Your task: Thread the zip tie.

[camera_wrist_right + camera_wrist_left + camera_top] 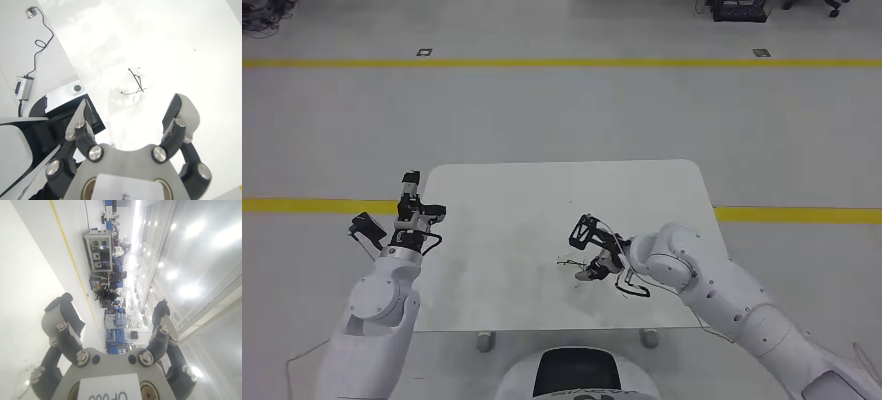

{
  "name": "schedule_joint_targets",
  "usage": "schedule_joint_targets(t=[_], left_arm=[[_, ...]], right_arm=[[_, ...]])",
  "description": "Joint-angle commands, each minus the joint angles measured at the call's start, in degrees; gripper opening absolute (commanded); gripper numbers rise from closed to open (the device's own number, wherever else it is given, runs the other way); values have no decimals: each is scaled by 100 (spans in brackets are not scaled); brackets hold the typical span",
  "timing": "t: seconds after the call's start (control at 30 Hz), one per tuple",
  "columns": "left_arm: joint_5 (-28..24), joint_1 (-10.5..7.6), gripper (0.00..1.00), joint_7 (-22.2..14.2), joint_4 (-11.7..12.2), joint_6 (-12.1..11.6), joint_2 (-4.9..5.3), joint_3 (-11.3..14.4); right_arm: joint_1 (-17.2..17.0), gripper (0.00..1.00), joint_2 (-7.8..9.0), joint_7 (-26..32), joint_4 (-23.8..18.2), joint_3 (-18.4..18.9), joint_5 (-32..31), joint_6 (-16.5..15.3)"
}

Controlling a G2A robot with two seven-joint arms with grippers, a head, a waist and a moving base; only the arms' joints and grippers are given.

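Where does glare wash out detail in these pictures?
Right wrist view: the table glares almost pure white, yet the dark zip ties stand out on it. Left wrist view: the ceiling lamps bloom into bright, hazy patches. Top view: the light is even, with no strong glare on the table.

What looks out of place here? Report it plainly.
The zip ties lie crossed in a loose tangle on a clear plastic piece on the table, so one may be hard to single out. The left gripper, open, points into the room, not at the table.
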Motion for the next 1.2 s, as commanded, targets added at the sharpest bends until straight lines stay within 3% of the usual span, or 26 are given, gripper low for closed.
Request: schedule_joint_targets(t=[0.0,0.3,0.6,1.03,1.17], left_arm=[[0,0,100,0,0,0,0,0],[0,0,100,0,0,0,0,0],[0,0,100,0,0,0,0,0],[0,0,100,0,0,0,0,0],[0,0,100,0,0,0,0,0]], right_arm=[[144,100,-14,-28,71,-204,-19,0],[129,100,-18,-88,93,-209,-51,18],[321,100,-207,-277,608,-498,-124,35],[352,100,-251,-242,484,-533,-248,158],[475,100,-309,-73,849,-586,-20,0]])
